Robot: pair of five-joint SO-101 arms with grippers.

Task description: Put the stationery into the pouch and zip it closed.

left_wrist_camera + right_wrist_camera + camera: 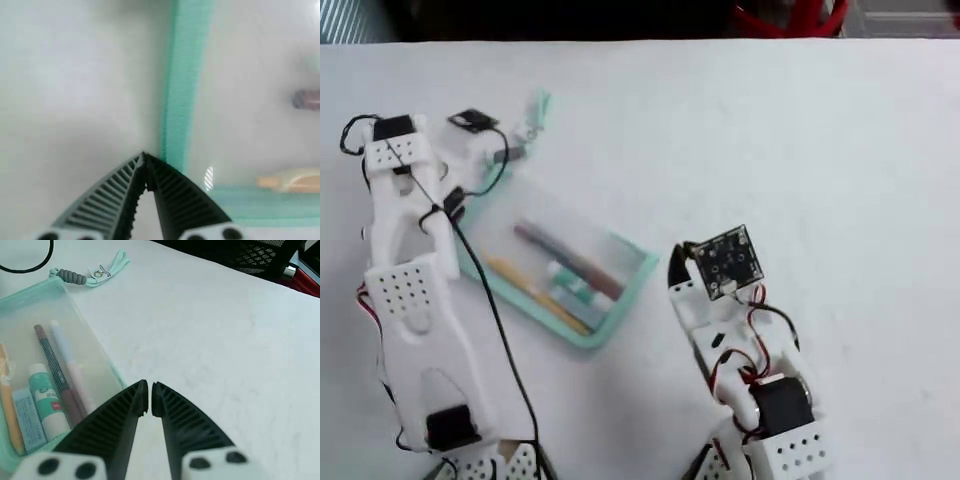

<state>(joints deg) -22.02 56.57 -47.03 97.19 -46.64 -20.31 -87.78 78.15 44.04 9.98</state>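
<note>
A clear pouch (582, 262) with a teal edge lies flat on the white table (820, 140). Inside lie a dark pen (570, 258), an orange pencil (535, 292) and a glue stick (47, 401). Its teal strap with a grey pull (75, 276) trails off the far corner (528, 122). My left gripper (145, 161) is shut, its tips right beside the pouch's teal edge (184, 80); whether they pinch it I cannot tell. My right gripper (149, 396) is shut on nothing, just off the pouch's near right corner (673, 272).
The left arm (410, 290) and its black cable (500, 320) lie over the pouch's left side. A red object (790, 15) and a dark chair (250, 255) stand beyond the far edge. Bare table stretches to the right.
</note>
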